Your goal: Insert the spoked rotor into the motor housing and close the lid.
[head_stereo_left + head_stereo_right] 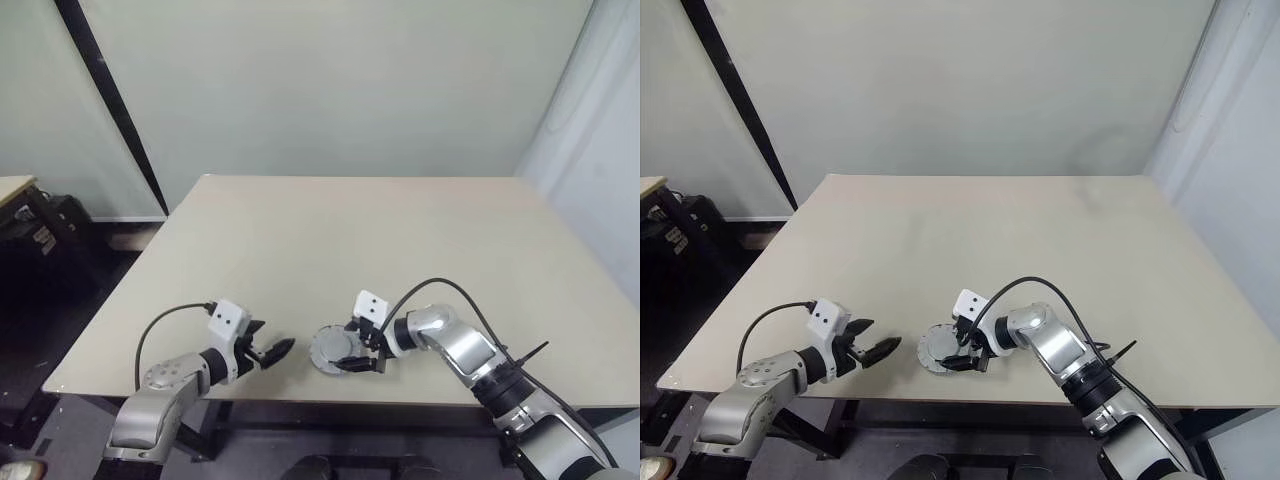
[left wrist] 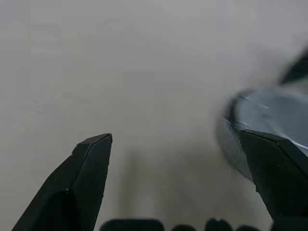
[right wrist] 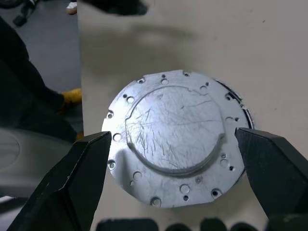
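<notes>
The round light-grey metal lid (image 3: 173,139), with small holes around its edge and a scratched raised middle, lies flat on the pale beige table (image 1: 380,240), very close to the near edge. That is the first danger: a small push toward the robot could slide it off the table and onto the floor. A thin dark rim peeks out from under the lid's far side, so the motor housing is probably underneath, but that part is too hidden to be sure. The spoked rotor cannot be picked out either. If the lid is only resting and not seated, a squeeze from the side could tip it or knock it crooked.

The right gripper (image 1: 362,352) reaches in from the right, bent at the wrist so it points left and down at the lid. Its two black fingers (image 3: 72,183) stand wide open, one on each side of the lid, holding nothing. They look close to the rim, so closing unevenly could shove the lid sideways.

The left gripper (image 1: 272,352) waits just left of the lid, pointing right and a bit down. Its fingers are open too and empty. If both move in together, they could bump each other.
</notes>
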`<state>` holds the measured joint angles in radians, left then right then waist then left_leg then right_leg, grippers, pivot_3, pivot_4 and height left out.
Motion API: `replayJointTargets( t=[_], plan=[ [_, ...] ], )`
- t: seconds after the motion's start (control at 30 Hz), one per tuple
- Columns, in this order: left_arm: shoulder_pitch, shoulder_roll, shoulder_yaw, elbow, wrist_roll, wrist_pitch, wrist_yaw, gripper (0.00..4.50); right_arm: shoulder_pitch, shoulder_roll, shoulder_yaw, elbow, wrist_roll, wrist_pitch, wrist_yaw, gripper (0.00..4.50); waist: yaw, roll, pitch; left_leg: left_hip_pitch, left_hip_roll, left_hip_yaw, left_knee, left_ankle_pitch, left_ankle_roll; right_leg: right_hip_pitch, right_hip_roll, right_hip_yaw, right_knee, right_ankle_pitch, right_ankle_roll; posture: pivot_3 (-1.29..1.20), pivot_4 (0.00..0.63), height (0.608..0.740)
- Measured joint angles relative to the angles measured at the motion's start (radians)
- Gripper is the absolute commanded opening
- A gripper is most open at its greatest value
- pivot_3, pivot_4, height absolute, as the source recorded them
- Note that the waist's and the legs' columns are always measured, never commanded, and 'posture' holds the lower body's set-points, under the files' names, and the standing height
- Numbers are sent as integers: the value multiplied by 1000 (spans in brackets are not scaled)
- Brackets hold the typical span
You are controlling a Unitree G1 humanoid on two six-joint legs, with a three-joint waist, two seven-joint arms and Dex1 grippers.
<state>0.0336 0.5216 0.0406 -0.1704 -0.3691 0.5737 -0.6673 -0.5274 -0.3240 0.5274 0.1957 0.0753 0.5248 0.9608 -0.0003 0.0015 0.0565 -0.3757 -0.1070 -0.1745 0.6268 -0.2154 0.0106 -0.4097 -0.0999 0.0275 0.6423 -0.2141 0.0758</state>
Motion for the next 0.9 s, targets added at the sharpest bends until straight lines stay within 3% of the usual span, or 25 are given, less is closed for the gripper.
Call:
replayJointTargets(
  t=[0.23, 0.5, 0.63, 0.9],
  plan=[
    [20, 73, -42, -36, -14, 78, -96, 4500, -12, 33, 4, 66, -34, -57, 1, 4493, 1, 1, 0, 0, 0, 0, 0, 0, 0, 0, 0, 0, 0, 0, 0, 0, 0, 740],
    [15, 80, -66, -36, -25, 95, -127, 4500, -15, 47, 4, 99, -49, -83, 3, 4493, 1, 1, 1, 1, 0, 0, 0, 0, 0, 0, 0, 0, 0, 0, 0, 0, 0, 740],
    [13, 88, -77, -35, -23, 95, -141, 4500, -16, 62, 3, 107, -52, -86, 1, 3241, 1, 1, 1, 1, 0, 0, 0, 0, 0, 0, 0, 0, 0, 0, 0, 0, 0, 740],
    [12, 93, -97, -20, -12, 89, -142, 4500, -14, 81, -20, 101, -53, -38, -9, 3209, 1, 1, 1, 1, 0, 0, 0, 0, 0, 0, 1, 0, 1, 1, -1, 0, 0, 740]
  ],
)
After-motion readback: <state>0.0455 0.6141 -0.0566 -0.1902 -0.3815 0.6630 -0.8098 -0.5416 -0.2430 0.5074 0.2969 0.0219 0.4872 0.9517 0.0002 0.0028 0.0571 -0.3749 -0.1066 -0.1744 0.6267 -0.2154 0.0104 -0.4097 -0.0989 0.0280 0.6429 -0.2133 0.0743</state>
